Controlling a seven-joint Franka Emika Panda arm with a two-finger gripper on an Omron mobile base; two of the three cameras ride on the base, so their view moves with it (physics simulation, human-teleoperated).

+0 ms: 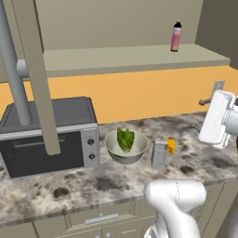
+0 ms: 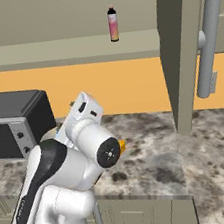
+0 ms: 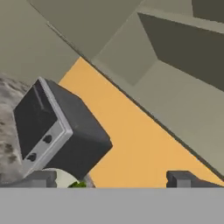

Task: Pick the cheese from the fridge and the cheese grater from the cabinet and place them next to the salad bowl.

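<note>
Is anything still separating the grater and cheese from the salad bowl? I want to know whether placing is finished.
Nothing visible does. The cheese grater stands on the counter just beside the salad bowl, with the cheese right by the grater's far side. The gripper is open and holds nothing.

Crowded just right of the salad bowl (image 1: 126, 148): cheese grater (image 1: 159, 155) and cheese (image 1: 171, 146) standing close together there. Blocked on the bowl's left by the toaster oven (image 1: 49, 137) (nearly touching). Open marble counter (image 1: 69, 186) in front of the bowl. Above, an open cabinet door (image 1: 37, 76) hanging over the oven.
</note>
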